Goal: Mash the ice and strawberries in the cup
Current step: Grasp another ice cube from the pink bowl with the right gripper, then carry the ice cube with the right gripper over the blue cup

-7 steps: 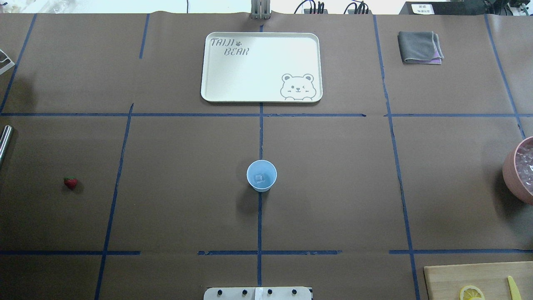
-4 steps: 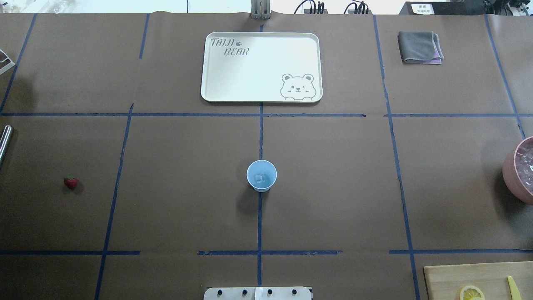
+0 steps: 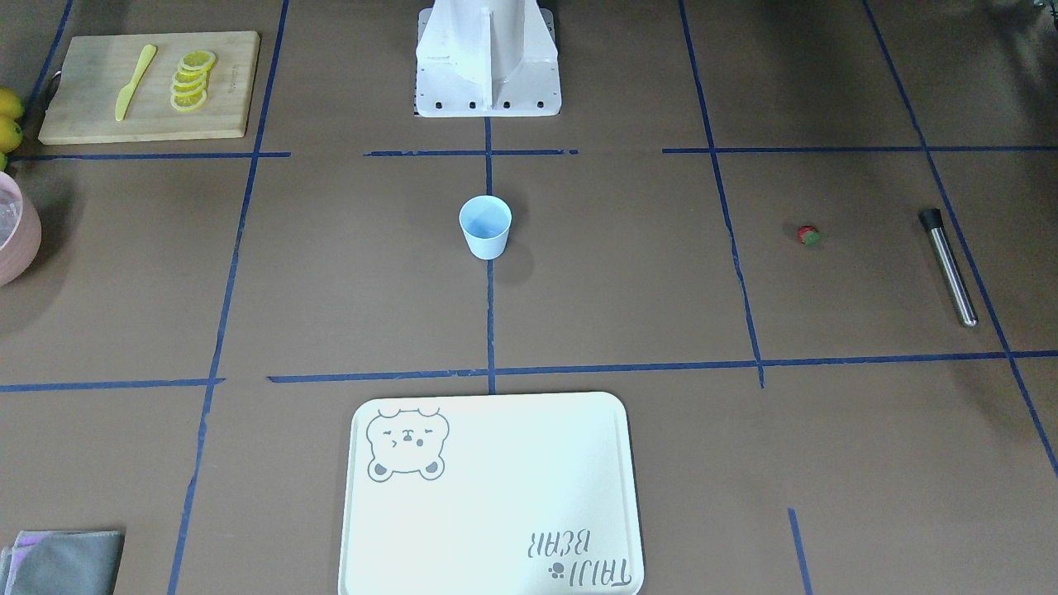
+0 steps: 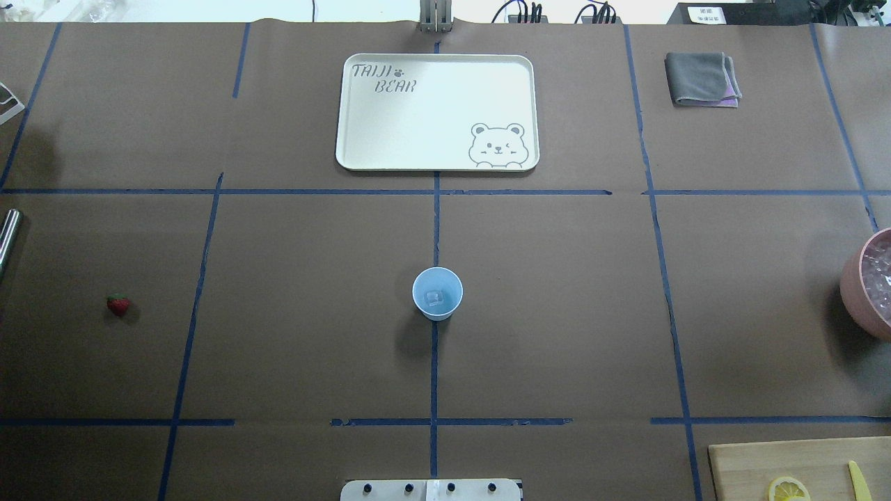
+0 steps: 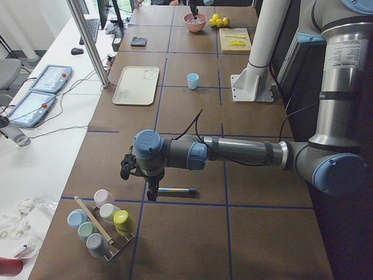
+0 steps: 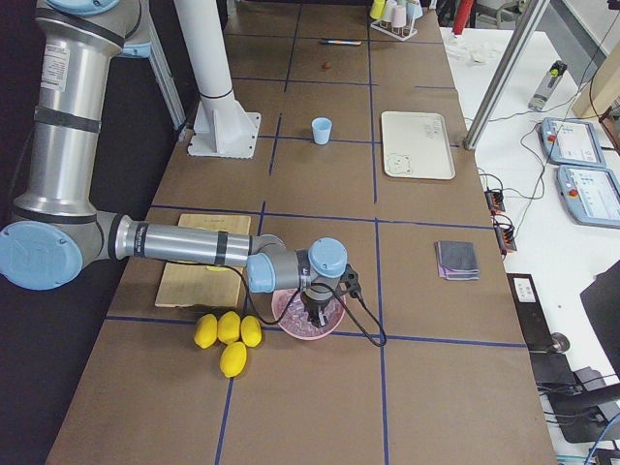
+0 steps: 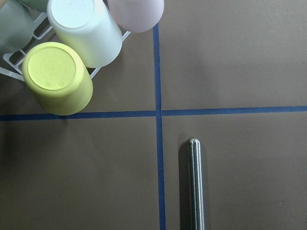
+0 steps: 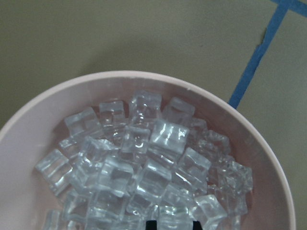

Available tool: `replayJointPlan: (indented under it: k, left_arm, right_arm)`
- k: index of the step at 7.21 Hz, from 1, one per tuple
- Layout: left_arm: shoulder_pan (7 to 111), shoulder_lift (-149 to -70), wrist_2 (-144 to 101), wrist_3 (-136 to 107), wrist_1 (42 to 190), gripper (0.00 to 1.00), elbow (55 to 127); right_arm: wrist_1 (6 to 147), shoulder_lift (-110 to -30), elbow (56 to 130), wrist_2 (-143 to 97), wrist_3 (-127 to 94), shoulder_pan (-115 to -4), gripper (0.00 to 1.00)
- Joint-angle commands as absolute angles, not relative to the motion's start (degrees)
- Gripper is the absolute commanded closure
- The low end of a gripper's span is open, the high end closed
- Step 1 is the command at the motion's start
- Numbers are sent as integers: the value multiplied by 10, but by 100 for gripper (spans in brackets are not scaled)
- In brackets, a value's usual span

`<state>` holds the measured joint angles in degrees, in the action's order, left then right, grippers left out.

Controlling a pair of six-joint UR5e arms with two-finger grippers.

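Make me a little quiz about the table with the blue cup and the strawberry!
1. True or false: the strawberry is already inside the blue cup.
2. What lies in the blue cup right now? A) a lemon slice B) an ice cube C) nothing at all
3. Fill in the blank: the pink bowl holds a heap of ____.

Key: 1 false, it lies on the table far from the cup; 2 B; 3 ice cubes.
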<state>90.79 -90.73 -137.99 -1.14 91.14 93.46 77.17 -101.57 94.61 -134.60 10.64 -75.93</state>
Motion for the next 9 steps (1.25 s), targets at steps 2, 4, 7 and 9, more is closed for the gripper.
replayJointPlan:
  k: [2, 4, 7, 9]
  left_arm:
    - [908, -907, -1385, -11, 911, 0, 935]
    - [908, -904, -1385, -11, 911, 0, 934]
    - [908, -904, -1385, -11, 911, 0, 933]
    - [908, -904, -1385, -11, 911, 0, 930]
  right_arm:
    - [807, -1021, 1046, -1357, 106, -811, 100]
    - [895, -971, 1122, -1359, 81, -818, 100]
    - [925, -814, 1125, -1391, -157, -718, 100]
    - [925, -712, 1133, -1349, -364, -595, 100]
